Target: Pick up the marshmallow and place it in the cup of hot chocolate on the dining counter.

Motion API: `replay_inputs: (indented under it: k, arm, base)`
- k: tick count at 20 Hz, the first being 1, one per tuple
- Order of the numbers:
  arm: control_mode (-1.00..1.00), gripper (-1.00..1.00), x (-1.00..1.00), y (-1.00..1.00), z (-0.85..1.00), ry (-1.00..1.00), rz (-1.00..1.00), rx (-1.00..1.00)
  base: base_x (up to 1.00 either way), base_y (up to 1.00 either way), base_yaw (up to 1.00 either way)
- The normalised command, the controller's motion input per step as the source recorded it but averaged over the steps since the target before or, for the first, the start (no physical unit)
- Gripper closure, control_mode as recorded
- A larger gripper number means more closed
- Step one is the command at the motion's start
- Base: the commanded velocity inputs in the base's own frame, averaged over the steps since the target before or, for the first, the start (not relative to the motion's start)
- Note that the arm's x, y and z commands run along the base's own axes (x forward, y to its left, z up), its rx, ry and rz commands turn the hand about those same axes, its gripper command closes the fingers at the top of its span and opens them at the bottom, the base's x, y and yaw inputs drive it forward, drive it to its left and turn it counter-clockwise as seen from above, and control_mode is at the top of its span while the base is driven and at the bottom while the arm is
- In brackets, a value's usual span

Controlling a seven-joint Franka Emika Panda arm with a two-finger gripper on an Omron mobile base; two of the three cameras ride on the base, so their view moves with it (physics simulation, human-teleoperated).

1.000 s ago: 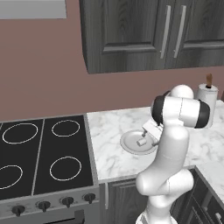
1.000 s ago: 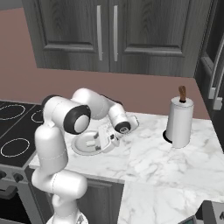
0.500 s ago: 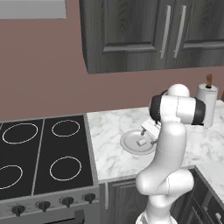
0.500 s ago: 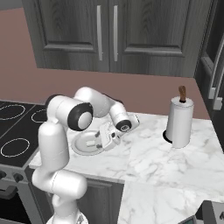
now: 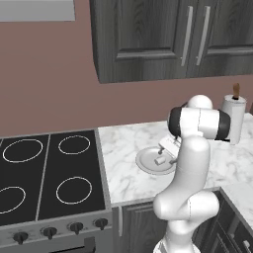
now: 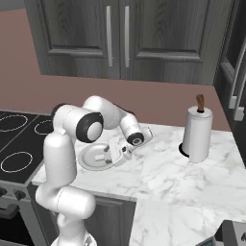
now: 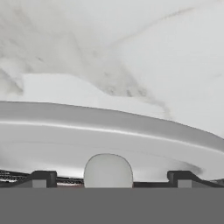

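Marshmallow (image 7: 108, 171) sits on the plate (image 7: 109, 127) near the worktop's front edge; gripper (image 7: 109, 177), jaws spread, straddles it, ready to pinch.

No readable text, labels, brand names, numbers or signs appear on any surface or object in these kitchen views.

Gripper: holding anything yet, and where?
Nothing held. The gripper is open, fingers either side of the marshmallow on the plate, not closed on it.
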Motion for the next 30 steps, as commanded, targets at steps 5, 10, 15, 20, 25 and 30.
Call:
replay_inputs:
  k: [5, 10, 15, 20, 25, 30]
  arm:
    - [-1.00, -1.00, 0.00, 0.10, -0.03, 0.01, 0.00, 0.00]
    - [-1.00, -1.00, 0.00, 0.06, -0.11, 0.00, 0.00, 0.00]
    - [-1.00, -1.00, 0.00, 0.31, -0.12, 0.01, 0.00, 0.00]
    - [-1.00, -1.00, 0.00, 0.08, -0.01, 0.00, 0.00, 0.00]
    - [-1.00, 1.00, 0.00, 0.09, -0.18, 0.00, 0.00, 0.00]
    - [-1.00, 1.00, -0.02, 0.09, -0.18, 0.00, 0.00, 0.00]
  base:
    - [0.00, 0.00, 0.00]
    - [0.00, 0.00, 0.00]
    - [0.00, 0.00, 0.00]
    - [0.00, 0.00, 0.00]
    - [0.00, 0.00, 0.00]
    - [0.00, 0.00, 0.00]
